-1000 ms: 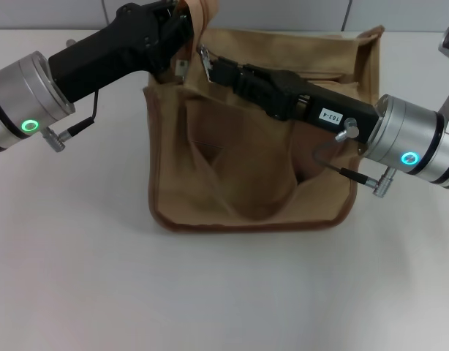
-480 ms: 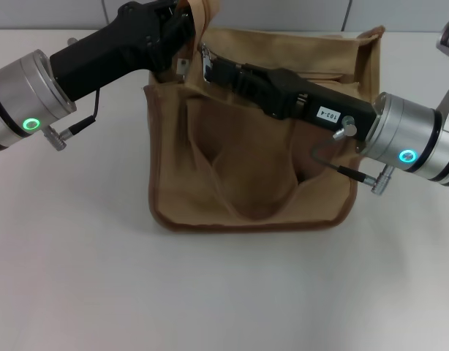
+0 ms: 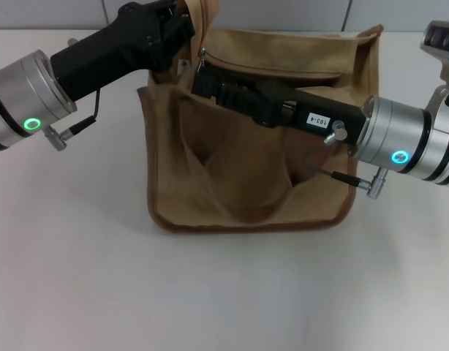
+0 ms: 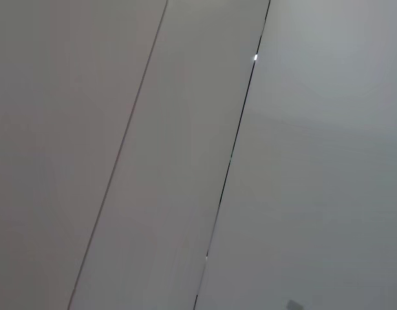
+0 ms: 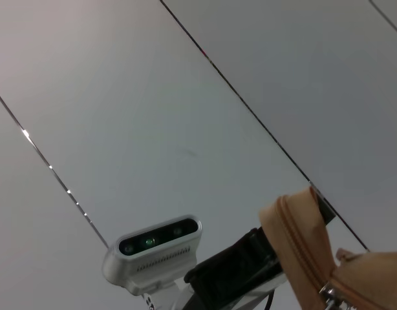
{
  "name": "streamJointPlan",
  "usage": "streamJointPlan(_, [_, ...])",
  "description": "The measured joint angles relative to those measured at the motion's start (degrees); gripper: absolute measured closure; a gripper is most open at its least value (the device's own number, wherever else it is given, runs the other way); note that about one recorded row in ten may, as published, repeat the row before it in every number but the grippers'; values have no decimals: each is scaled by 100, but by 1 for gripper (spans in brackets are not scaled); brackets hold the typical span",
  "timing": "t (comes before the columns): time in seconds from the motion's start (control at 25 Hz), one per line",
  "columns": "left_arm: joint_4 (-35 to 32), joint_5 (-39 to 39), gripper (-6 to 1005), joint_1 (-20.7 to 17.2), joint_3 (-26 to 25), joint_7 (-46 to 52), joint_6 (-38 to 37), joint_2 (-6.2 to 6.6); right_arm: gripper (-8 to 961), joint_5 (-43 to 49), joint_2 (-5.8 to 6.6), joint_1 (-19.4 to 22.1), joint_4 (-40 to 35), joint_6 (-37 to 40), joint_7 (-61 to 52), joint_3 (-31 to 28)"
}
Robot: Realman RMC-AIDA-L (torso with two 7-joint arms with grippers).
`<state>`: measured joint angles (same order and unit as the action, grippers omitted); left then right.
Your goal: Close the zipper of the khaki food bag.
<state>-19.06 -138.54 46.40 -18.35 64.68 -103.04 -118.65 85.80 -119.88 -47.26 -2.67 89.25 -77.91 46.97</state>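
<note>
We log the boxy tan canvas food bag (image 3: 246, 153) mid-table. The black left gripper (image 3: 182, 25) pinches its far-left top corner. The black right gripper (image 3: 201, 77) sits at the tan zip line (image 3: 276, 72); we cannot tell its finger state.

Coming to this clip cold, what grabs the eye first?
The khaki food bag stands mid-table, its top open, with both arms reaching into it. The left gripper is at the bag's upper left corner by a raised handle. The right gripper stretches across the opening to the zipper near that same corner. The right wrist view shows mostly pale panels, with a tan strap and the other arm's camera.
</note>
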Motion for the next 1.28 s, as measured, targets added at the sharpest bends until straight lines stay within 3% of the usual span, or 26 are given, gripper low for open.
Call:
streamJointPlan(0.44, [51, -2, 970, 5, 8, -79, 73, -2, 449, -16, 0, 8, -29, -256, -225, 68])
streamJointPlan(1.28, [120, 17, 969, 2, 1, -80, 6, 9, 467, -279, 0, 8, -45, -486, -398, 62])
